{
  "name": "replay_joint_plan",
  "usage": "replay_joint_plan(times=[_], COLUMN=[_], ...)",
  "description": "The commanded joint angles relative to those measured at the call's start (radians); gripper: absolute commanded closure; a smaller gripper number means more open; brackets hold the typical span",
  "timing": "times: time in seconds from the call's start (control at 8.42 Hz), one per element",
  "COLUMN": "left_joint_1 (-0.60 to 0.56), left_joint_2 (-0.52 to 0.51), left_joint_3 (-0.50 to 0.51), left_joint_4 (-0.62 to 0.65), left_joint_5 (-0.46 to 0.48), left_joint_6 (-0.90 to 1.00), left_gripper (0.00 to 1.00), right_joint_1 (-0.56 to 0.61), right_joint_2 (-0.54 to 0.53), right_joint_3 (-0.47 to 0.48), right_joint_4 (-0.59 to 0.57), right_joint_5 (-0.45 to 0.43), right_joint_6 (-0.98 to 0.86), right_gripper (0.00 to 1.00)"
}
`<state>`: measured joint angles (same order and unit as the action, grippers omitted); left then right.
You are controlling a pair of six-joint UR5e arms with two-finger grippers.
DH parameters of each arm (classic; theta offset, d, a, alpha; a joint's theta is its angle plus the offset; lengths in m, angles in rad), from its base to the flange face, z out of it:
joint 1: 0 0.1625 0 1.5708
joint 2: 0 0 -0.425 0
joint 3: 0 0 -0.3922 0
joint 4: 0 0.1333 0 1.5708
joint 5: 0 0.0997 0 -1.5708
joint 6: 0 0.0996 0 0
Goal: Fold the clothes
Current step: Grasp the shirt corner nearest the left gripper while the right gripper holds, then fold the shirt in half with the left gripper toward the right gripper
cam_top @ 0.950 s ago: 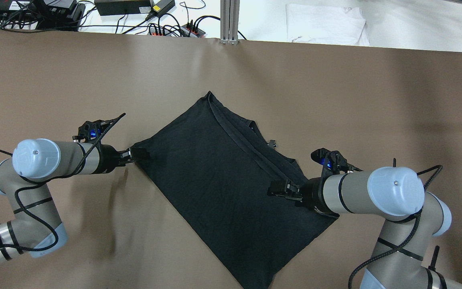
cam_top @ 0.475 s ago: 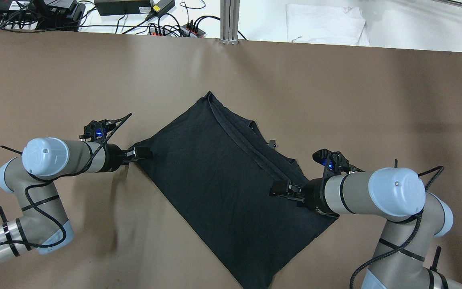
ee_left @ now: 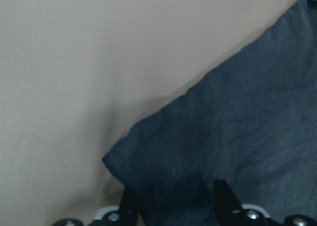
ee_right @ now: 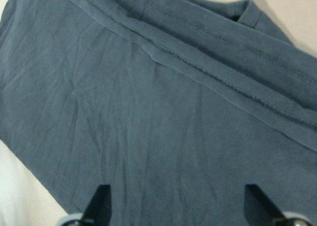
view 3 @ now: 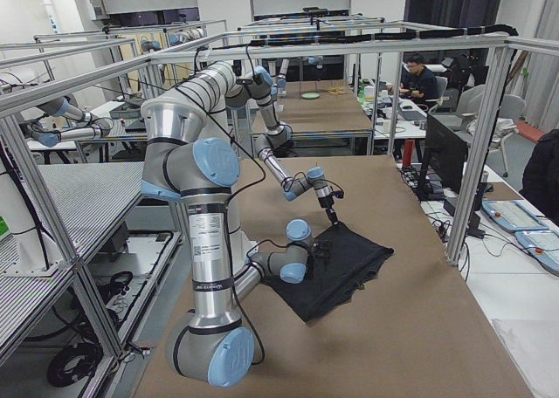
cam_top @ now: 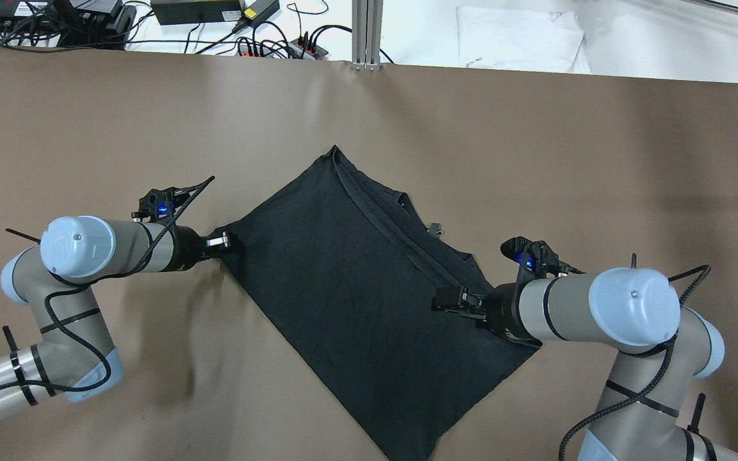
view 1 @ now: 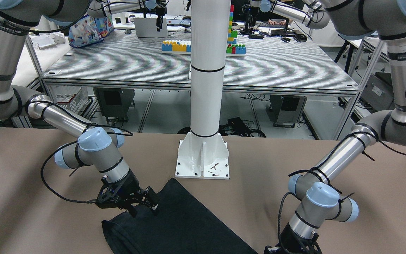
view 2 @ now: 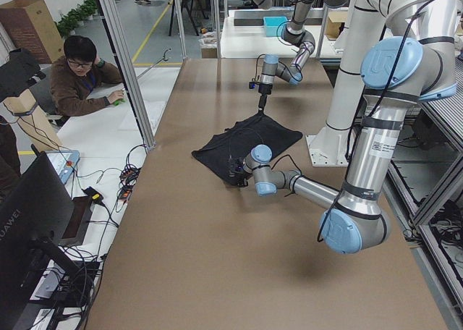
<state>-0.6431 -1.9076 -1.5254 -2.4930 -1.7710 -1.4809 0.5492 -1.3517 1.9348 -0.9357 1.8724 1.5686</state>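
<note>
**Left fingers [ee_left: 223, 196] narrowed at a corner, right fingers [ee_right: 101, 201] wide over a plain black garment of thin soft fabric [cam_top: 356, 288]**

The black garment lies flat and slantwise on the matt brown desk [cam_top: 87, 128], in front of the white post's base plate [view 1: 203, 160]. It is folded into a rough oblong, with stitched hems stacked along its far right side. At its left corner the left fingers straddle the cloth, part-closed with a visible gap, so they do not look to be pinching. The right fingers are spread wide over the opposite side, just inside the hems, holding nothing.

The step appears to be turning the garment straight with the left gripper. It should go best if the left fingers close on every layer at the corner. They would do better at the very edge than on the flat middle, where thin fabric offers little to pinch. The left arm should then move level and gently, so the layers do not slide.

The overhead view cuts off the garment's nearest corner. The front view cuts off the left fingers. Whether a left finger sits beneath the cloth, whether the right fingers touch it, and how many layers there are cannot be told.
</note>
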Motion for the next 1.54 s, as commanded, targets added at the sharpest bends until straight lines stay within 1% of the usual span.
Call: replay_joint_plan(times=[0.0,0.24,0.36,0.48,0.59,0.83,0.95,1.07,1.31,1.43], left_joint_1=[-0.022,-0.079,-0.116,-0.145,-0.176,-0.211,-0.223,-0.225,-0.214,-0.216], left_joint_2=[-0.008,-0.01,-0.048,-0.115,-0.202,-0.403,-0.466,-0.541,-0.646,-0.657], left_joint_3=[-0.004,0.011,0.054,0.113,0.195,0.417,0.5,0.571,0.686,0.698], left_joint_4=[0.009,0.012,0.023,0.052,0.071,0.075,0.074,0.074,0.072,0.072], left_joint_5=[-0.012,-0.013,-0.016,-0.016,-0.012,-0.005,-0.005,0.017,0.102,0.107], left_joint_6=[0.011,0.037,0.066,0.1,0.114,0.151,0.163,0.163,0.16,0.16], left_gripper=[1.0,1.0,1.0,1.0,1.0,1.0,1.0,1.0,1.0,1.0], right_joint_1=[0.0,0.002,0.002,0.002,0.003,0.008,0.015,0.023,0.029,0.037], right_joint_2=[0.0,0.002,0.003,0.003,0.003,0.003,0.002,0.002,0.002,0.003], right_joint_3=[-0.003,-0.002,0.0,0.0,0.0,-0.002,-0.002,-0.002,0.0,0.0], right_joint_4=[0.0,0.0,0.0,0.0,0.0,-0.002,-0.006,-0.011,-0.026,-0.043], right_joint_5=[-0.001,-0.001,-0.001,-0.001,-0.001,-0.001,-0.001,-0.001,-0.001,-0.001], right_joint_6=[0.001,-0.001,-0.001,-0.001,-0.001,-0.001,-0.001,-0.001,-0.001,-0.004], right_gripper=[0.06,0.06,0.06,0.06,0.06,0.06,0.06,0.06,0.06,0.06])
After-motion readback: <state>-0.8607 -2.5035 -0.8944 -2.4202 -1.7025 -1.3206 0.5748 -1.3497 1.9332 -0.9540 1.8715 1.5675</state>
